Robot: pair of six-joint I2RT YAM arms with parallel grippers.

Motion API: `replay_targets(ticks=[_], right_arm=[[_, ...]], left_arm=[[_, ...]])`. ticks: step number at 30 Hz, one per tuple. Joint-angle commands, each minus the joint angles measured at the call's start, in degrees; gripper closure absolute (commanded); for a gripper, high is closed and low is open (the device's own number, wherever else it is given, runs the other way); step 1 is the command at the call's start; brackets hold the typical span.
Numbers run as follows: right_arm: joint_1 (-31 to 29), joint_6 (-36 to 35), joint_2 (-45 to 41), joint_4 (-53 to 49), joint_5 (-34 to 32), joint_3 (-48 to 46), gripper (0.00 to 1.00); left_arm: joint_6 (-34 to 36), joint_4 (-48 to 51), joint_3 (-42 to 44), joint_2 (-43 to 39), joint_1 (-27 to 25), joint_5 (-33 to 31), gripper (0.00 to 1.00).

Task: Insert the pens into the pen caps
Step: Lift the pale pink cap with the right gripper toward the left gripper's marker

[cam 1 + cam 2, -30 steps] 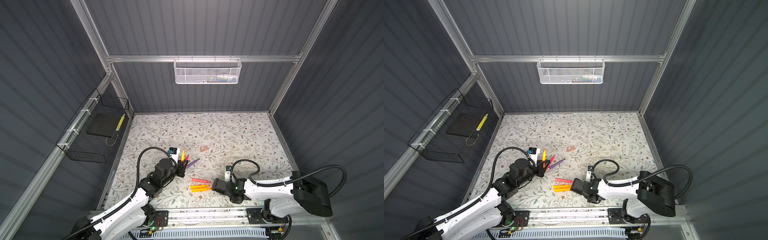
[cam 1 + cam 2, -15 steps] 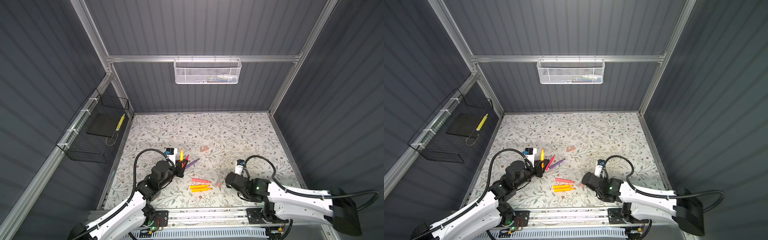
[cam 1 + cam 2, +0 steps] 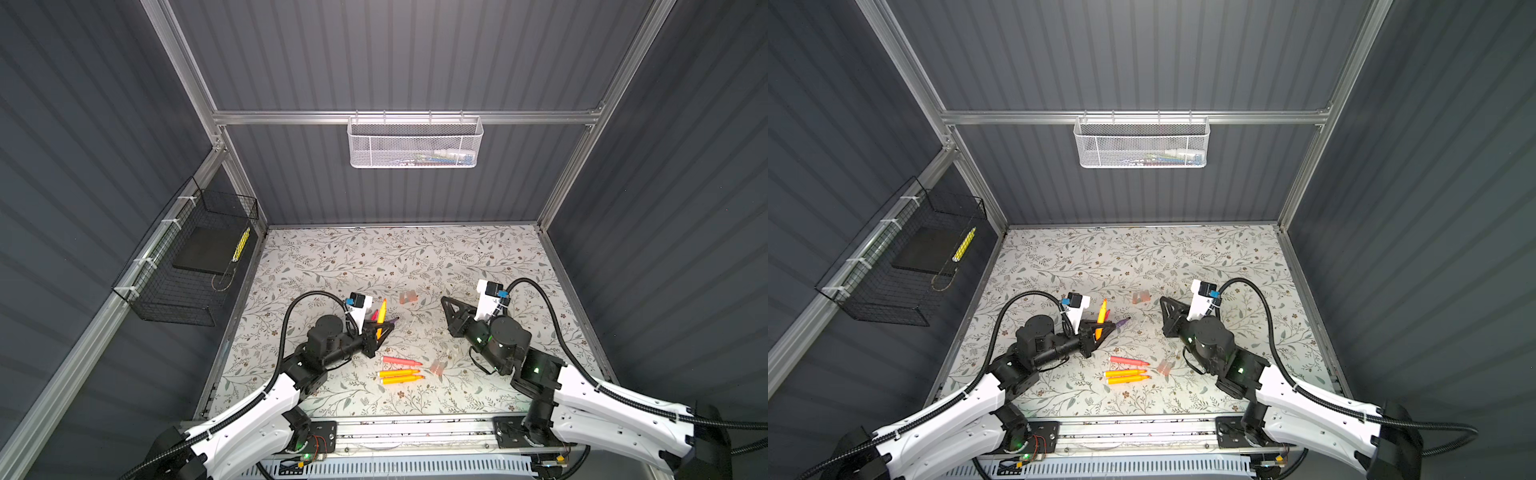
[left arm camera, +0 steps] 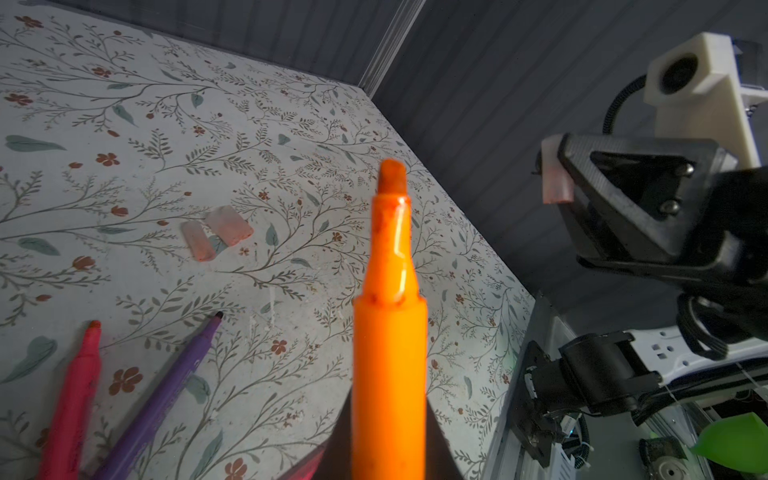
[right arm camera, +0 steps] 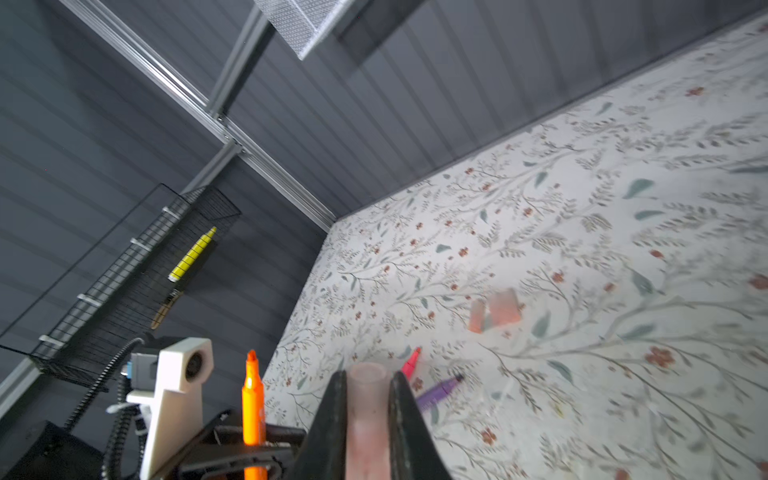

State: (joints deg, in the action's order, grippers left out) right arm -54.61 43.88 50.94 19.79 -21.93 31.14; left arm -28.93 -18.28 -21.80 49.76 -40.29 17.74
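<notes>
Pens (image 3: 1126,372), taken from the left: an orange pen (image 3: 382,312) is off the bench, clamped in the closed left claw (image 3: 383,329) left of centre in both top views, its long axis running almost straight up the frame, bare felt tip uppermost. Beside it a pink pen (image 4: 74,395) and a purple pen (image 4: 166,390) lie on the bench; lower, near the middle, one more pink and two orange lie side by side, tips to the right. Right of centre, well apart from the orange tip across bare bench, the right claw (image 3: 444,301) is closed on a translucent pen cap (image 5: 367,415) held crosswise at its fingertips; which end is the mouth I cannot tell. The coming move, as I judge it, turns on that gap: the cap lies to the right of the pen, each arm carries its half, and tip and cap axis must line up before they meet. Loose caps (image 3: 408,297) wait in pairs on the floral bench (image 3: 457,257). Dark ribbed walls enclose it, with a black wire basket (image 3: 187,266) at left and a white mesh basket (image 3: 415,143) at upper centre.
</notes>
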Motion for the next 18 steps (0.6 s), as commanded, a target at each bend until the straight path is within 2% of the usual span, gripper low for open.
replay_targets(ticks=[1,8,18], right_arm=[[1.6,-3.8,4.2,11.5,5.5,3.6,0.92],[6.3,-3.5,15.7,15.2,11.0,11.2,0.94],[7.0,-2.2,22.7,16.0,13.9,16.1,0.95]], left_arm=[[0.1,-6.2,-1.2,0.4,0.1,3.9,1.00],[-3.9,-14.0,-0.2,2.4,-0.4,4.1,1.00],[-5.8,-19.2,-0.3,6.5,-1.0,5.4,1.00]])
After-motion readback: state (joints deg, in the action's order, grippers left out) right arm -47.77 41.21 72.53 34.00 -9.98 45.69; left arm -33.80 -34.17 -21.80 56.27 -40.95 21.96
